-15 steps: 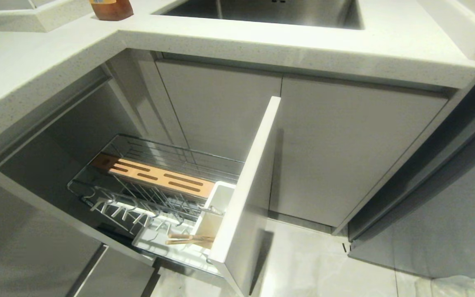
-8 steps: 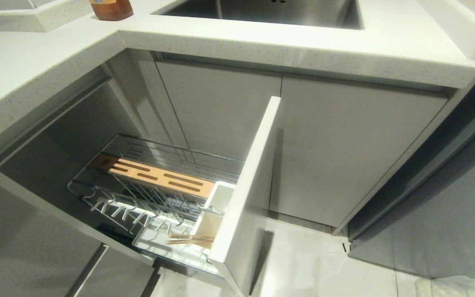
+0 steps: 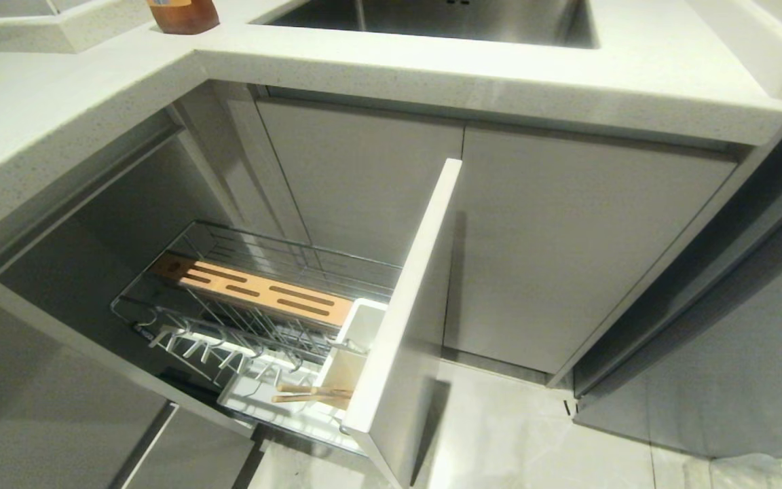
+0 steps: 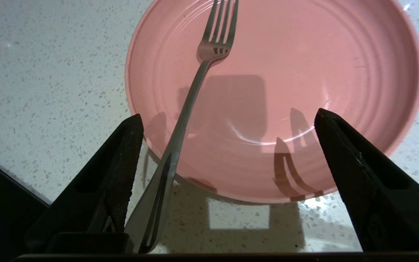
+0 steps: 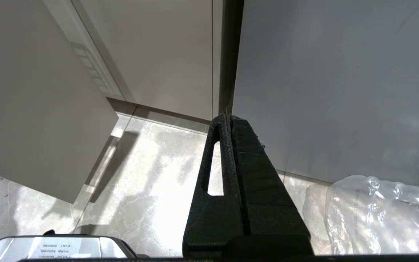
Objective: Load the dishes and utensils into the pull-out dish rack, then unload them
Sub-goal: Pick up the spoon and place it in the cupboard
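In the left wrist view a pink plate (image 4: pixel 340 54) lies flat on the speckled countertop (image 4: pixel 49 72). A metal fork (image 4: pixel 191 91) rests with its tines on the plate and its handle out over the rim. My left gripper (image 4: pixel 227 112) hovers over the plate's near edge, open wide, and the fork's handle lies loose beside one finger (image 4: pixel 122 156). The pull-out dish rack (image 3: pixel 282 248) stands drawn out in the head view, with its white front panel (image 3: pixel 418 285) and slotted wood strip (image 3: pixel 255 292). Wooden chopsticks (image 3: pixel 313 394) lie by its utensil cups (image 3: pixel 364 326). My right gripper (image 5: pixel 229 116) hangs shut above the floor.
The worktop (image 3: pixel 567 75) overhangs the rack, with a steel sink (image 3: pixel 432 17) and an amber container (image 3: pixel 184 13) at the back. Closed cabinet doors (image 3: pixel 567 238) stand right of the front panel. A clear plastic bag (image 5: pixel 376 214) lies on the tiled floor.
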Tool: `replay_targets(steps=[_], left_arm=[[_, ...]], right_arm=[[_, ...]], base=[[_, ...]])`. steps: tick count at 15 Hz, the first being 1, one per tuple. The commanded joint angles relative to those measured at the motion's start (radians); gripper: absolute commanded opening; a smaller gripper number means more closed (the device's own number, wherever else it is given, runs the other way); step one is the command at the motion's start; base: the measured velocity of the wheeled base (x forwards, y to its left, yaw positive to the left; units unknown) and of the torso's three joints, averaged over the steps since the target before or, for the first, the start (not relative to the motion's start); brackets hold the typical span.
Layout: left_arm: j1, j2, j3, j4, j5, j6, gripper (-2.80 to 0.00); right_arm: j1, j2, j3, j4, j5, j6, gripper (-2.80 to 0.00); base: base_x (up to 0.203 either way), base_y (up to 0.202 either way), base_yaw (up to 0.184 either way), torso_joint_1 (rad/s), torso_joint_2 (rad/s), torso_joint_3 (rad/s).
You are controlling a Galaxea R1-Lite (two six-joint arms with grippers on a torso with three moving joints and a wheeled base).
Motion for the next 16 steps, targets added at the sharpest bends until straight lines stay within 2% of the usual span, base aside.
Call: replay_targets(steps=[1, 6, 13, 16], left_arm=[[-0.004, 0.025, -0.001, 0.001, -0.005, 0.005, 0.00], [-0.012, 0.067, -0.001, -0.037, -0.005, 0.002, 0.00], [-0.030, 0.067, 0.000, 0.002, -0.060, 0.001, 0.00], [-0.042, 0.065, 0.002, 0.029, -0.060, 0.003, 0.00]], right_arm=[[0.000, 0.000, 0.000, -0.001, -0.001, 0.000, -2.80], [0.000, 0.000, 0.000, 0.001, 0.001, 0.000, -2.80], [0.000, 0.000, 0.000, -0.001, 0.001, 0.000, -2.80], [0.000, 0.000, 0.000, -0.001, 0.001, 0.000, -2.80]], base=[[0.000, 0.000, 0.000, 0.000, 0.00, 0.000], [0.000, 0.000, 0.000, 0.000, 0.00, 0.000], [0.000, 0.000, 0.000, 0.000, 0.00, 0.000], [0.000, 0.000, 0.000, 0.000, 0.00, 0.000]])
